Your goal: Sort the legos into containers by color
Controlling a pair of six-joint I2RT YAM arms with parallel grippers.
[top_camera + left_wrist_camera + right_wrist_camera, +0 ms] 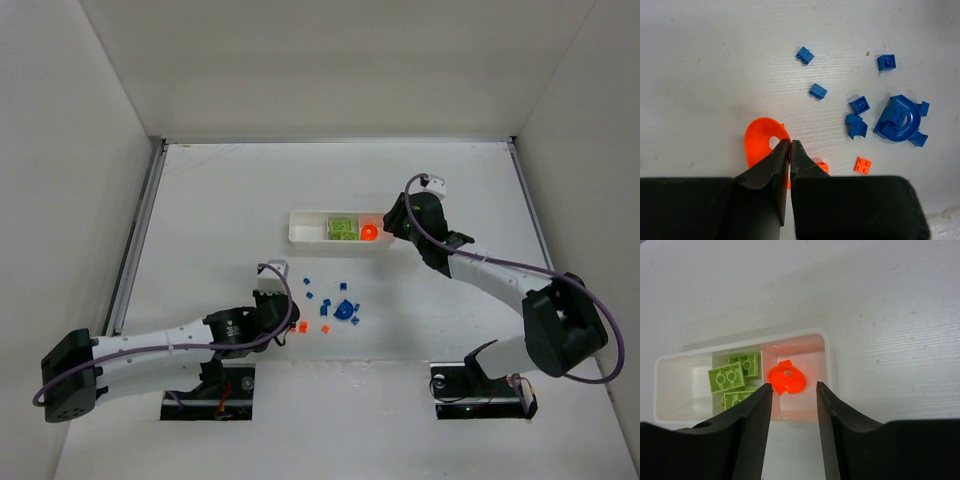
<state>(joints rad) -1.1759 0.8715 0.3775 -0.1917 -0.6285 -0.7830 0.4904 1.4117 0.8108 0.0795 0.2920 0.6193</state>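
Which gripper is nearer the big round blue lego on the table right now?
Left. The left gripper sits low just left of the round blue lego, pinched on an orange curved lego. The right gripper hangs open over the tray's right-end compartment, farther back.

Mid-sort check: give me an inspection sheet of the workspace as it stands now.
Surface: white table, a few faint specks.
Job's things: white tray holds green legos in the middle compartment and an orange round piece in the right one; the left one looks empty. Blue legos and small orange legos lie loose on the table.
Clutter: nothing seen.
Grippers: left gripper shut on an orange curved piece; right gripper open above the tray's right compartment.
Cables: purple cables follow both arms, away from the legos.
Surroundings: white walls on three sides.
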